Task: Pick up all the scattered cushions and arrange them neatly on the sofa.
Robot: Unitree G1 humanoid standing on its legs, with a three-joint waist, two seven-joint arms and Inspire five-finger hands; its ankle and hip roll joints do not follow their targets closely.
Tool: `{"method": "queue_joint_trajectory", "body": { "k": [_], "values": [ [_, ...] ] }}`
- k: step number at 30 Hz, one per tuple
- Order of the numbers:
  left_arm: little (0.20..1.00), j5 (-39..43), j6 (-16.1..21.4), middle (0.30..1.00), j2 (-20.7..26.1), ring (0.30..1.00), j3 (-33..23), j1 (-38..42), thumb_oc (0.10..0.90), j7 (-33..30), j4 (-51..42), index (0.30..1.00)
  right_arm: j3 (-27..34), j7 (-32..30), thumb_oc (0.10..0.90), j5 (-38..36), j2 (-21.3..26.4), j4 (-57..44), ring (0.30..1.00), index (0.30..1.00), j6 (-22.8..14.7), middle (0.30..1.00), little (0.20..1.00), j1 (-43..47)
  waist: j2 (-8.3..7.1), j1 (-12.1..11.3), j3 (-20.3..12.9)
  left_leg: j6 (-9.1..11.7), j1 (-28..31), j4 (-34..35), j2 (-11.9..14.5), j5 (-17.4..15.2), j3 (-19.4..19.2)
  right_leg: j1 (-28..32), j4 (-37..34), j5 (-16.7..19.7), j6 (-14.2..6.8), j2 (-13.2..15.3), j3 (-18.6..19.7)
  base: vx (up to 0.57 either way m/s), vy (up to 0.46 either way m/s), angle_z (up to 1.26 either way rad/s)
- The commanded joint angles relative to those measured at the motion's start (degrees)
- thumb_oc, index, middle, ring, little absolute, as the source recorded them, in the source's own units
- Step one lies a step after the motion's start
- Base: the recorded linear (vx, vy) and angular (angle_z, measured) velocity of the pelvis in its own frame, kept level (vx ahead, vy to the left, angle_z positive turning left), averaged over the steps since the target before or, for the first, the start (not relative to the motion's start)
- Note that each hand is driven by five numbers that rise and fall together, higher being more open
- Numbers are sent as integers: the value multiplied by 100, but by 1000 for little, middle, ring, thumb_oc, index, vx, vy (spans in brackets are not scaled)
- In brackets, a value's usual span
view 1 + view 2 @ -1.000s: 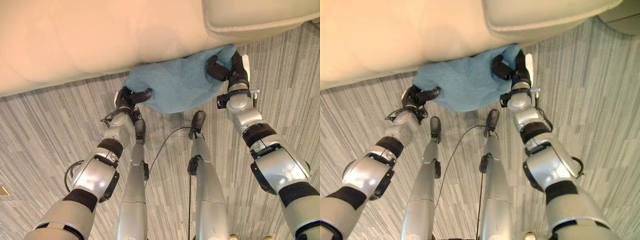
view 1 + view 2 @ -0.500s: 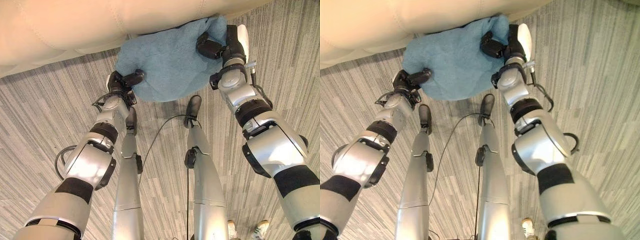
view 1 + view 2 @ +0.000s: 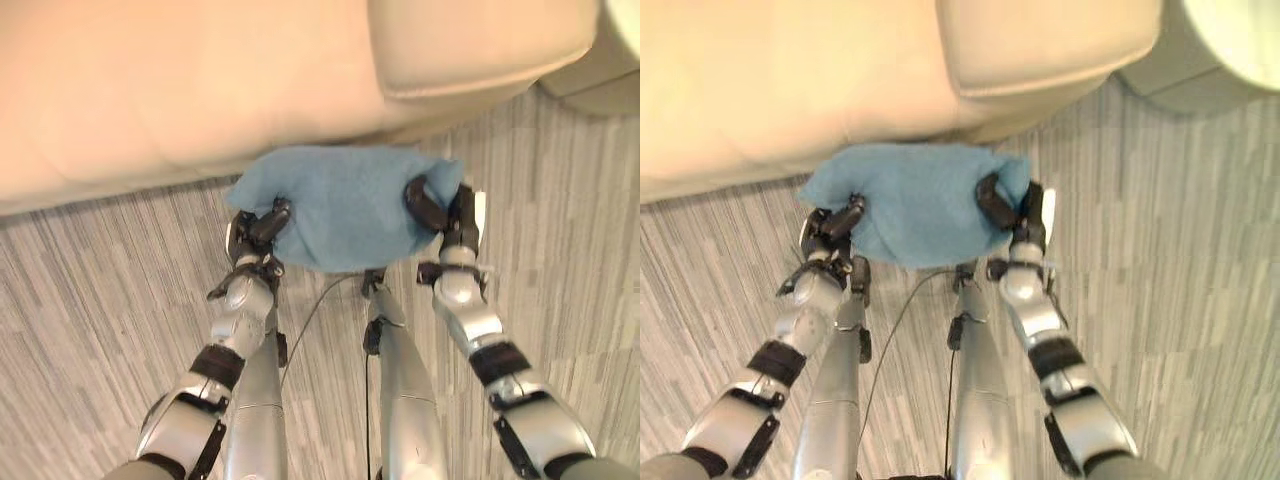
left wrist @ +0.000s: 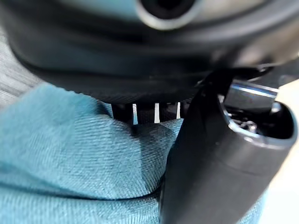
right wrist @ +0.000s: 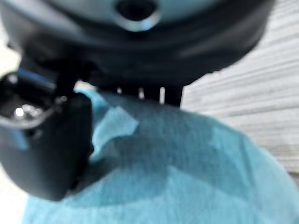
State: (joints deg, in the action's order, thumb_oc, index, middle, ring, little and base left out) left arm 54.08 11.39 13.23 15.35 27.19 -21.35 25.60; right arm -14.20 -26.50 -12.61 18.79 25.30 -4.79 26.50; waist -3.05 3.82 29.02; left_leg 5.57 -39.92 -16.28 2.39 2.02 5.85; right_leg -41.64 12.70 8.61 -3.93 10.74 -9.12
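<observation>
A blue cushion hangs between both hands, just in front of the cream sofa and above the striped floor. My left hand grips its left edge, thumb curled over the cloth. At the cushion's right edge my right hand clamps it, thumb on top. In the left wrist view the blue cushion lies pinched under the thumb; the right wrist view shows the same cushion under that hand's thumb.
The sofa seat's front edge runs across just beyond the cushion, with a seam between the seat and the armrest. A pale rounded piece of furniture stands at the far right. Grey striped floor spreads on both sides.
Both hands have lifted the cushion clear from under the sofa's edge; it now hangs free in front of the seat. The camera view has also shifted, showing more of the sofa.
</observation>
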Motion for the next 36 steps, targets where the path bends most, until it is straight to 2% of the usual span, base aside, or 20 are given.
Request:
{"method": "queue_joint_trajectory", "body": {
  "k": [1,4,6,7,8,9,10,11,15,18,19,20,22,24,25,26,27,30,35,36],
  "values": [
    [300,-25,429,300,-685,300,289,-344,400,1130,-1328,300,-205,722,400,334,-344,-906,300,300,-507,300,300,-833,106,-186,-984,-177,769,274,-87,-394,-93,991,204,-645,-546,177,-71,214,200,2],
    [300,-100,364,300,-533,300,335,-883,400,1194,-1593,300,-182,870,400,284,-381,-1044,300,300,-505,300,300,-1253,213,-231,-1012,-277,1502,419,-207,-463,-82,1363,695,-494,-625,347,-45,168,193,12],
    [300,-65,327,300,-363,300,326,-1350,400,1224,-1740,300,-152,930,400,259,-358,-1185,300,300,-503,300,300,-1542,405,-287,-1085,-389,2040,603,-276,-438,13,1592,1366,-397,-633,361,96,202,177,18],
    [300,34,397,300,-274,300,256,-1737,400,1181,-1984,300,-60,976,400,132,-401,-1471,300,300,-560,300,300,-1790,522,-254,-1210,-428,2465,790,-330,-421,240,1863,1440,-678,-507,-30,393,212,135,30],
    [300,33,397,300,-273,300,257,-1740,400,1180,-1987,300,-60,976,400,133,-401,-1473,300,300,-558,300,300,-1793,531,-251,-1219,-427,2461,808,-322,-401,248,1869,1409,-653,-505,-38,382,278,80,49],
    [300,307,474,300,-225,300,222,-2149,400,1168,-2213,300,-87,1060,400,-61,-388,-1639,300,300,-637,300,300,-1917,541,-256,-1376,-458,2694,918,-391,-385,398,1998,1083,-1025,-423,-575,522,141,11,48],
    [300,307,474,300,-225,300,222,-2150,400,1168,-2213,300,-87,1060,400,-61,-388,-1639,300,300,-637,300,300,-1917,542,-256,-1378,-457,2693,919,-390,-384,399,1998,1080,-1023,-423,-576,521,340,-80,40],
    [300,259,355,300,-77,300,73,-2564,400,1159,-2420,300,-191,1137,400,-44,-266,-1729,300,300,-670,300,300,-2033,451,-262,-1594,-472,2931,989,-595,-397,611,2306,274,-1062,-383,-954,688,196,-90,14],
    [300,160,227,300,-78,300,-198,-2941,400,1246,-2544,300,-276,1313,400,-40,-161,-1960,300,300,-660,300,300,-2147,362,-404,-1839,-449,3196,1041,-812,-416,905,2766,-174,-1039,-294,-1156,1043,197,-70,81],
    [300,138,87,300,-136,300,-307,-3210,400,1334,-2491,300,-349,1475,400,64,-87,-2035,300,300,-613,300,300,-2235,344,-553,-2118,-389,3310,909,-880,-504,1003,3281,-567,-1084,-172,-1080,857,193,-48,79],
    [300,92,-9,300,-247,300,-258,-3176,400,1360,-2349,300,-336,1464,400,120,-49,-2092,300,300,-572,300,300,-2269,360,-521,-2121,-232,3052,464,-729,-443,370,3554,-693,-1160,-171,-814,457,128,61,120],
    [300,106,2,300,-216,300,-243,-3109,400,1341,-2293,300,-388,1425,400,108,-41,-2118,300,300,-497,300,300,-2214,310,-422,-2124,-345,2961,282,-116,-624,-891,3682,-709,-1191,-194,-580,130,53,78,142],
    [300,82,-8,300,-165,300,-206,-3142,400,1329,-2361,300,-437,1434,400,95,-47,-2177,300,300,-497,300,300,-2207,329,-445,-2160,-359,3017,331,37,-677,-1047,3764,-734,-1234,-198,-585,39,100,68,154],
    [300,-12,-77,300,-89,300,-218,-3129,400,1281,-2346,300,-467,1471,400,123,-39,-2201,300,300,-477,300,300,-2160,313,-469,-2273,-250,2994,622,152,-482,-866,3868,-774,-1287,-235,-555,-48,202,138,57],
    [300,-208,-118,300,-28,300,-267,-3068,400,1248,-2342,300,-480,1521,400,101,-31,-2188,300,300,-462,300,300,-2102,269,-577,-2281,-77,2723,861,370,-88,-607,3953,-795,-1344,-280,-487,-45,123,149,46],
    [300,-211,-119,300,-26,300,-268,-3068,400,1246,-2343,300,-481,1522,400,100,-34,-2186,300,300,-463,300,300,-2100,263,-563,-2275,-73,2735,875,362,-82,-596,3963,-787,-1360,-279,-481,-58,266,297,42],
    [300,-337,-135,300,-32,300,-304,-3023,400,1219,-2272,300,-465,1517,400,120,-19,-2170,300,300,-448,300,300,-2092,241,-651,-2252,10,2456,1103,612,186,-434,4100,-773,-1461,-303,-417,-29,151,141,31],
    [300,-568,-65,300,-28,300,-335,-2895,400,1163,-2220,300,-380,1554,400,163,24,-2200,300,300,-428,300,300,-2064,258,-726,-2272,108,2261,1169,810,369,-427,4391,-773,-1608,-387,-328,30,285,295,13],
    [300,-725,-97,300,51,300,-232,-2707,400,1308,-2202,300,-264,1736,400,168,-16,-2234,300,300,-448,300,300,-2155,185,-725,-2390,68,2349,885,602,194,-524,4446,-478,-1585,-564,-37,169,262,290,-40],
    [300,-864,-116,300,154,300,-160,-2526,400,1363,-2116,300,-307,1923,400,127,-46,-2177,300,300,-442,300,300,-2100,150,-704,-2375,-89,2462,733,485,-17,-697,4243,139,-1315,-663,170,268,192,301,3]
  ]
}}
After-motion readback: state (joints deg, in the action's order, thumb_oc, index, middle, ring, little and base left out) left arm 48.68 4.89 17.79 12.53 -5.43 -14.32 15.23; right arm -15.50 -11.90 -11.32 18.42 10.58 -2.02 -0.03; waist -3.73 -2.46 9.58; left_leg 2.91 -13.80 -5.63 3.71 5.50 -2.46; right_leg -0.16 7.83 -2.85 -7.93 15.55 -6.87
